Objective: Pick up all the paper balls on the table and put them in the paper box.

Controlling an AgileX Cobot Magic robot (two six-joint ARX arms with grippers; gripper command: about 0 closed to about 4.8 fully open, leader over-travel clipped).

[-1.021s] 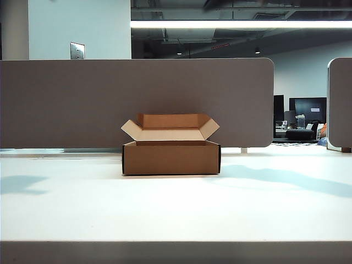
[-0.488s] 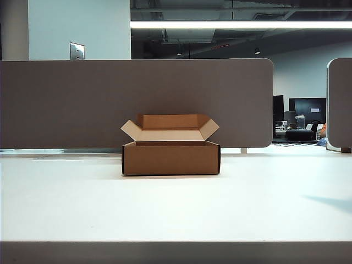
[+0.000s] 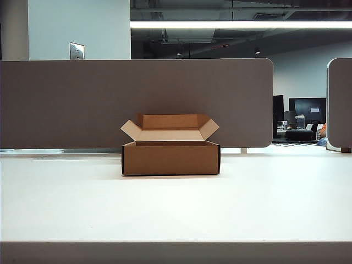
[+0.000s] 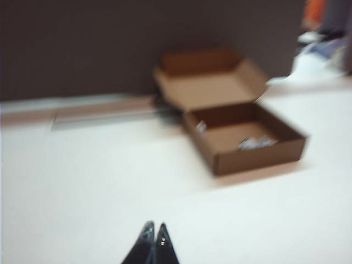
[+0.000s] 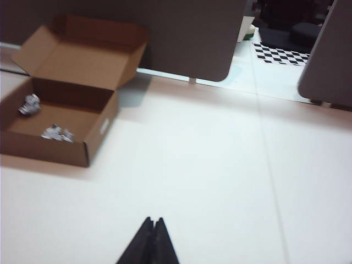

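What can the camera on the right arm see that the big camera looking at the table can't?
Only the right wrist view looks down into the paper box and shows the paper balls lying inside it. It also shows the right tool, shut, above the bare table, apart from the box, and a checkered board past the partition.

Only the exterior view shows the ceiling light strip and the wall plate. From there the box's front wall hides the inside, and no tool shows.

Both show the box with its flaps open, the table, and the grey-brown partition.
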